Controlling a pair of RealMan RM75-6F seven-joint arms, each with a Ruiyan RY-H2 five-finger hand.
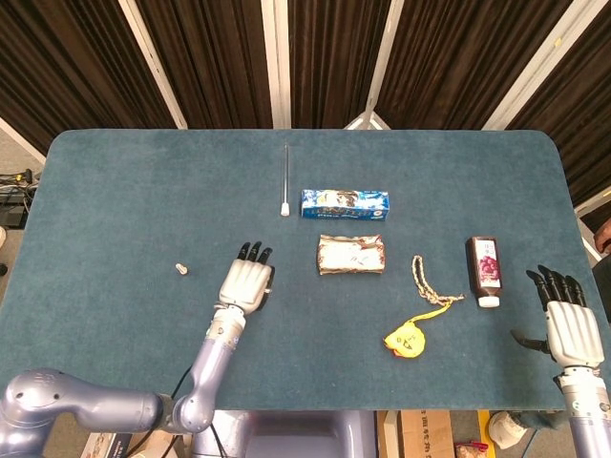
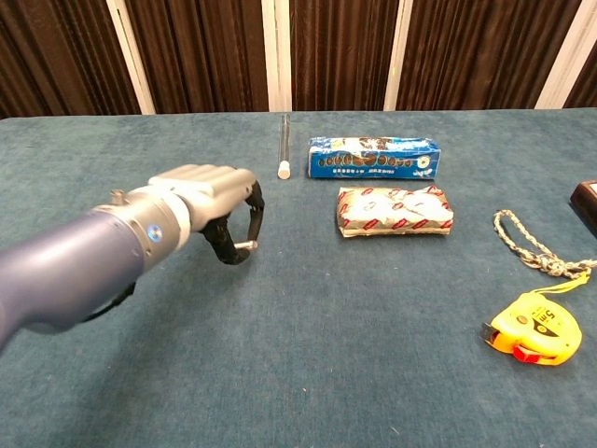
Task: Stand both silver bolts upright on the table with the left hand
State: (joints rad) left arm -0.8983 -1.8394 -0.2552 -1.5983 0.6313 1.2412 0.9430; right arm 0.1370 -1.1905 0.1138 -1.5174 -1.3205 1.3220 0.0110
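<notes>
Near the table's left centre, the left hand [image 2: 210, 201] pinches a short silver bolt [image 2: 244, 246] horizontally; releasing untilted risks it rolling toward the other silver bolt [image 1: 179, 269].

Teal table [image 1: 115, 191]: bolt [image 1: 179, 269], blue box [image 1: 345, 203], packet [image 1: 351, 254], tape measure [image 1: 406, 338]

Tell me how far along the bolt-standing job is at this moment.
Done: one. The silver bolt left of the left hand sits alone on the table, and it stands upright. In hand: the left hand pinches the other bolt, its shaft roughly sideways in the chest view. Left: set that bolt upright and let go. The right hand is open and idle.
</notes>
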